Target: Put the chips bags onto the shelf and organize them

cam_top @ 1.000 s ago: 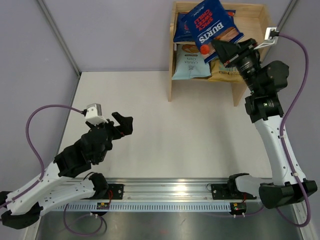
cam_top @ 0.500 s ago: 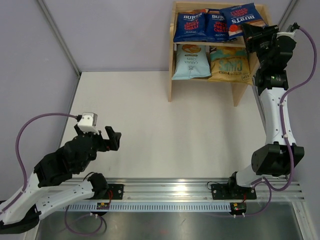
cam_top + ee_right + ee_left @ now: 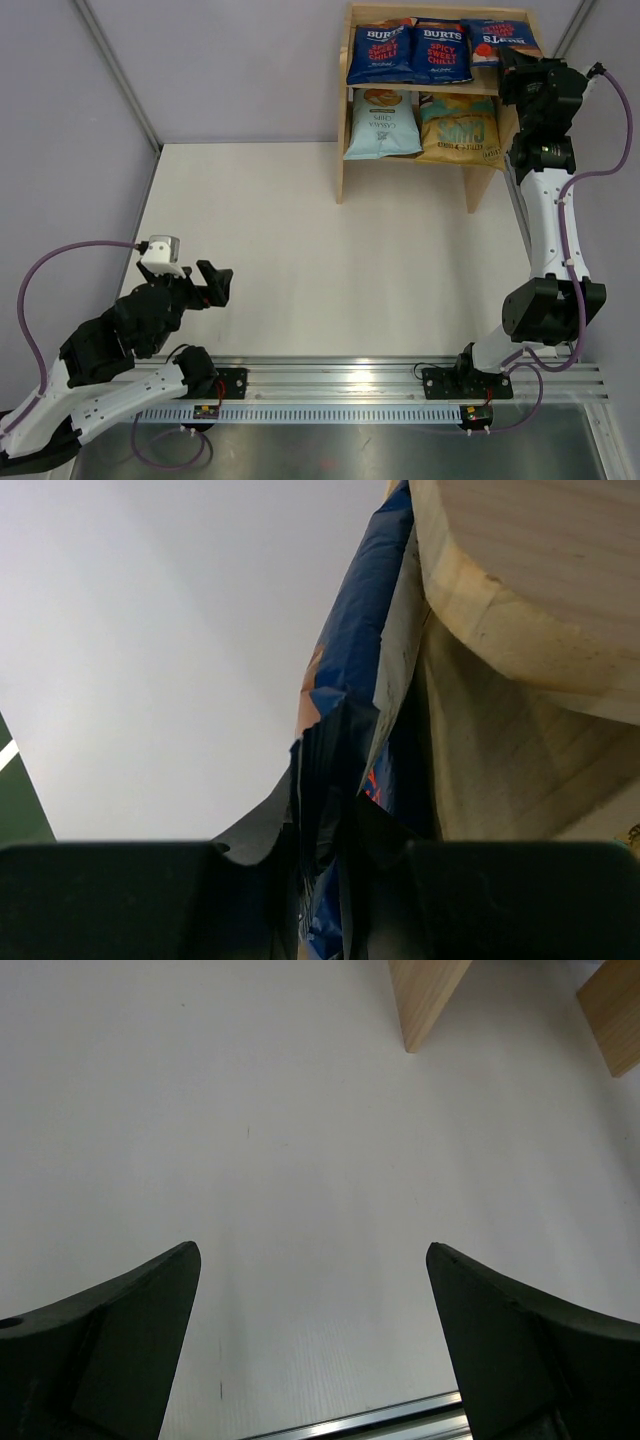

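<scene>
Since half a second ago the third dark blue bag point(image 3: 493, 41) has dropped lower onto the shelf's point(image 3: 343, 150) top tier, far right, beside two matching bags point(image 3: 380, 55); the right gripper point(image 3: 515, 63) stays clenched on its edge; the left gripper point(image 3: 212, 285), drawn nearer, hangs released over the table point(image 3: 300, 230).

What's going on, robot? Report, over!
Right claw shut on Burts bag, right end of shelf top tier. Left claw open, empty, above table. Nothing in the way.
</scene>
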